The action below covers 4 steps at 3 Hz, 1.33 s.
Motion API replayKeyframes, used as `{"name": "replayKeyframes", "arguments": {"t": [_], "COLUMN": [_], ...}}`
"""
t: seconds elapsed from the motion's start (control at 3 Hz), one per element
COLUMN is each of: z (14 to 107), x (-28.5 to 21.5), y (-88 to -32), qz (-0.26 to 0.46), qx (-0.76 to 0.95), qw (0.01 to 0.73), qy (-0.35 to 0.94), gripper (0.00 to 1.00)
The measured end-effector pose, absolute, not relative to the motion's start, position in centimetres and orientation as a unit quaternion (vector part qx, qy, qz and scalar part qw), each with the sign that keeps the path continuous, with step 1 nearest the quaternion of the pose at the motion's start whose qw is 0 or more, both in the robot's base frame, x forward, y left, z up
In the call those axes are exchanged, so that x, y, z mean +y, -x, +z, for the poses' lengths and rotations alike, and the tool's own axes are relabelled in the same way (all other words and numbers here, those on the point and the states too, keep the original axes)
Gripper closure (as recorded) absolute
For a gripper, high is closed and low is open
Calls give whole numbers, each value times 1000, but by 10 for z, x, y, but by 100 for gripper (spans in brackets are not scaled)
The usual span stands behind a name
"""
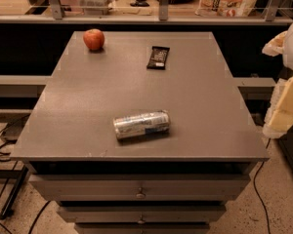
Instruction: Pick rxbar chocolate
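The rxbar chocolate [158,57] is a small flat black bar with white lettering. It lies flat on the far middle of the grey cabinet top [78,111]. My gripper [285,110] hangs at the right edge of the view, beyond the cabinet's right side. It is well apart from the bar, to its right and nearer to the camera, and it holds nothing that I can see.
A silver-blue can [141,124] lies on its side near the front middle of the top. A red apple [94,39] sits at the far left corner. Drawers [139,188] run below the front edge. A railing and shelf [146,13] stand behind. Cables lie on the floor at the left.
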<state>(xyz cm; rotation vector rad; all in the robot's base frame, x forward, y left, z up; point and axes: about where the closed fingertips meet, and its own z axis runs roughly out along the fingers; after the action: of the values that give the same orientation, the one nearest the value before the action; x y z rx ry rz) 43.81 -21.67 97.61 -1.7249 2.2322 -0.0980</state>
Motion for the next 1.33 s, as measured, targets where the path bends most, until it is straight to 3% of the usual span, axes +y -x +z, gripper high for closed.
{"name": "replayKeyframes", "arguments": {"t": [0.67,1.33], "z": [974,963], "x": [-208,-173], "y": [-446,-488], "qz": [-39,-12], "qx": [767,742], "qw": [160,206], "qy": [620,638], "gripper": [0,0]}}
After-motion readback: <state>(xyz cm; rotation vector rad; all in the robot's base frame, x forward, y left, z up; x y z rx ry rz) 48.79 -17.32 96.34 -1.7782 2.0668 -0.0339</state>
